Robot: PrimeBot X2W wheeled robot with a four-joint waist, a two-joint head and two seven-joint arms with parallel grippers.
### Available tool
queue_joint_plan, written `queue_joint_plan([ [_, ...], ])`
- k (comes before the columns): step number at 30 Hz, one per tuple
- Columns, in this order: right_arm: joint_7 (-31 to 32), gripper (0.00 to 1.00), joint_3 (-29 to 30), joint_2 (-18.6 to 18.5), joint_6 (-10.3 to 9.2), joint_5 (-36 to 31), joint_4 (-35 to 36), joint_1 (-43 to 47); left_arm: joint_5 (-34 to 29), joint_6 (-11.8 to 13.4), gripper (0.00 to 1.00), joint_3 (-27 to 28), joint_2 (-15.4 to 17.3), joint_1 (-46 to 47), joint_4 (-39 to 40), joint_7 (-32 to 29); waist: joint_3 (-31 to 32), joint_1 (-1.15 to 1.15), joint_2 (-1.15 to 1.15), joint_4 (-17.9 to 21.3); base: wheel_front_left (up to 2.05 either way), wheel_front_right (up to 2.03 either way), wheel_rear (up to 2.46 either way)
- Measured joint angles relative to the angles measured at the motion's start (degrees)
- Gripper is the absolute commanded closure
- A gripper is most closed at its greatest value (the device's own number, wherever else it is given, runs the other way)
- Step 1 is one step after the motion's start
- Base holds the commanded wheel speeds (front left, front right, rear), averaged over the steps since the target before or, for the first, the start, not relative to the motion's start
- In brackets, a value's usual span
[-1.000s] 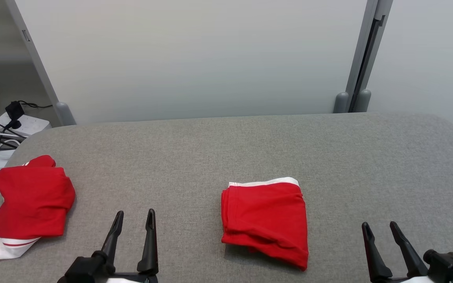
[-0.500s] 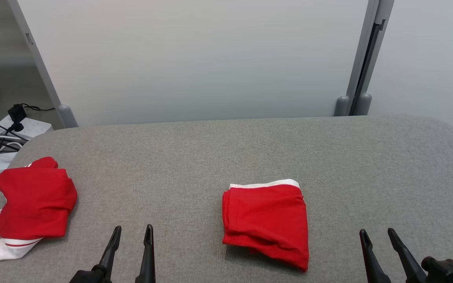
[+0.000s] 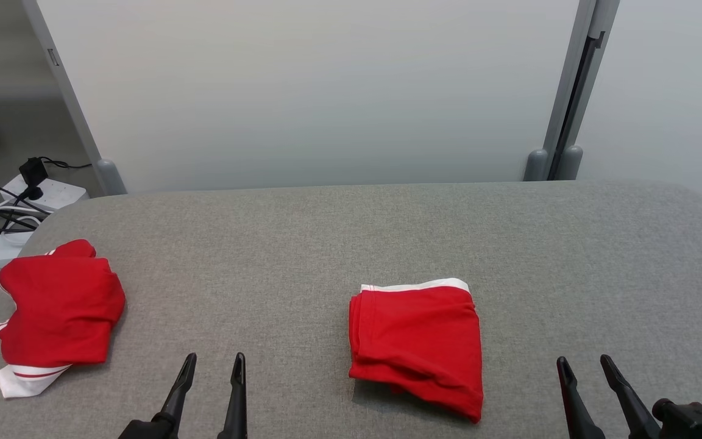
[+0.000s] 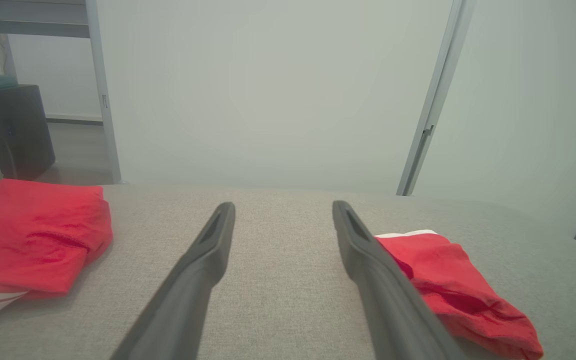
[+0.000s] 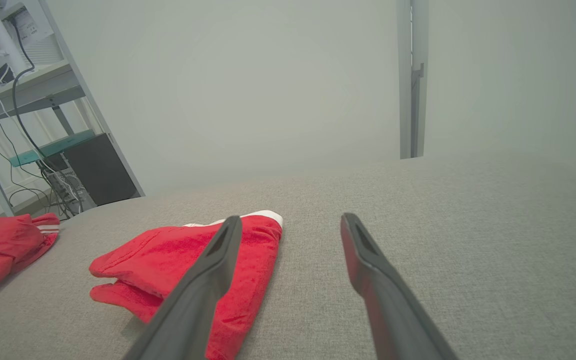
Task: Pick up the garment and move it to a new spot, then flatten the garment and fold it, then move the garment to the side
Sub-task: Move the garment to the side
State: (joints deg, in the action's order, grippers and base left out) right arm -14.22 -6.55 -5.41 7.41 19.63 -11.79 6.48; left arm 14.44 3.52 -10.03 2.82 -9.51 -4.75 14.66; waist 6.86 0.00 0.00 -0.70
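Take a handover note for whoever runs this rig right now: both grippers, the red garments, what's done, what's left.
Left gripper: open, empty, at the near edge of the grey fabric table.
Right gripper: open, empty, also at the near edge.
Centre: red folded garment with white waistband, lying between the grippers, touched by neither.
Left edge: second red garment with white striped band, loosely folded.
Done: centre garment looks folded.
Left: probably moving it to the side.

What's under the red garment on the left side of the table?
A white red-striped band pokes out from under the left red garment at its near edge, on the grey table. How far it runs beneath is covered.
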Motion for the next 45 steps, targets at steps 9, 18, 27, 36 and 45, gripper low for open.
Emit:
queue_joint_plan([
  [9, 0.0, 0.0, -1.1, 0.1, 0.0, 1.9, -3.8, 0.0, 0.3, 0.0, 0.0, 0.0, 0.0, 0.1, -0.5, 0.0, -0.3, 0.0, 0.0, -1.2, 0.0, 0.0, 0.0],
  [18, 0.0, 0.0, -6.0, 0.0, 0.0, 15.7, -16.3, -8.3, 1.2, 0.1, 0.0, -1.2, 0.0, 0.7, -0.5, 0.0, -2.0, 0.0, 0.0, -3.5, 0.0, 0.0, 0.0],
  [27, 4.6, 0.0, -13.7, -3.8, 0.0, 29.5, -27.5, -19.9, 1.2, 0.0, 0.0, -3.5, 0.1, 3.0, -0.7, 0.0, -4.0, 0.0, 0.0, -6.9, 0.0, 0.0, 0.0],
  [36, 10.0, 0.0, -17.7, -6.3, 0.0, 38.3, -34.5, -25.9, 1.2, 0.0, 0.0, -5.3, 0.1, 4.2, -1.4, 0.0, -6.1, 0.0, 0.0, -9.4, 0.0, 0.0, 0.0],
  [45, 12.8, 0.0, -20.5, -6.7, 0.0, 47.1, -39.1, -28.0, 0.2, -0.7, 0.0, -5.7, 0.1, 5.5, -2.3, 0.0, -7.0, 0.0, 0.0, -11.3, 0.0, 0.0, 0.0],
])
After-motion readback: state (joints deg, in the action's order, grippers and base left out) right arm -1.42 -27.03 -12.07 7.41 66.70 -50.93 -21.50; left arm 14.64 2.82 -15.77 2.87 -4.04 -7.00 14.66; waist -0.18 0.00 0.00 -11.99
